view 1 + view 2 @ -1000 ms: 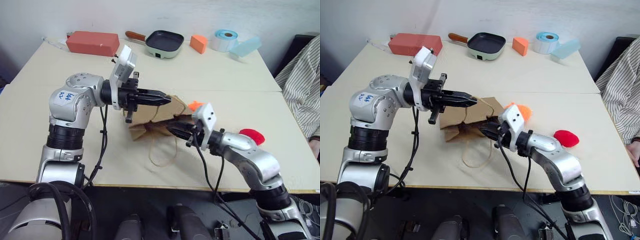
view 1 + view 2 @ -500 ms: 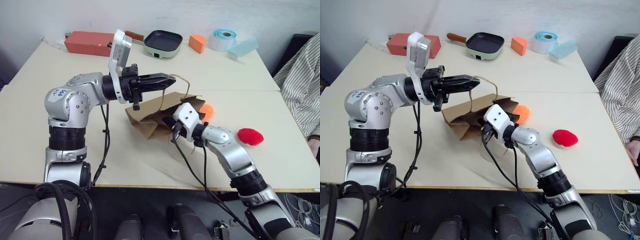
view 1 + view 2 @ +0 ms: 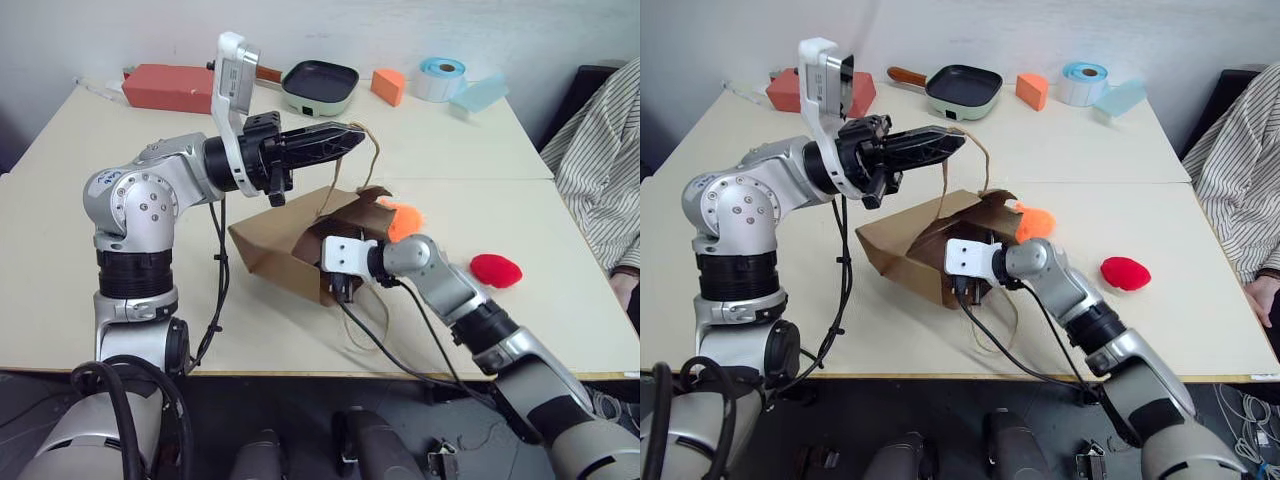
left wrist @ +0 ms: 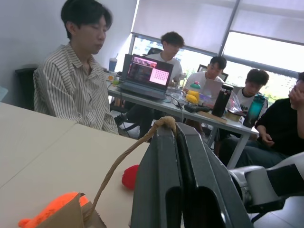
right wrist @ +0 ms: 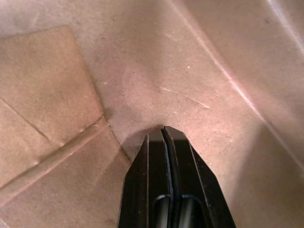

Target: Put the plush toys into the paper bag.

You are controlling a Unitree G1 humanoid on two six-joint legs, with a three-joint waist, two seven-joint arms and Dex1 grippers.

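1. Two pale tables [image 3: 480, 140] pushed together, white wall behind. Along the back edge sit a red box [image 3: 165, 87], a frying pan [image 3: 320, 85], an orange foam wedge [image 3: 388, 86] and a tape roll [image 3: 441, 78]. A person in a striped shirt [image 3: 605, 160] sits at the right edge.
2. The left gripper [image 3: 345, 138] is clamped tight on a cord handle [image 3: 372, 150] of the paper bag [image 3: 290, 240]. Compared to a second ago it's higher, and the bag is up off its flat, crumpled state, mouth gaping.
3. The right gripper [image 5: 164, 130], fingers pressed together with nothing between them, has gone from the bag's edge to inside the mouth.
4. The orange plush toy [image 3: 405, 217] sits right behind the bag, half hidden; the red plush toy [image 3: 496, 269] lies well apart, untouched.
5. From the head views the right fingertips are buried in the bag, so you can't see them there.
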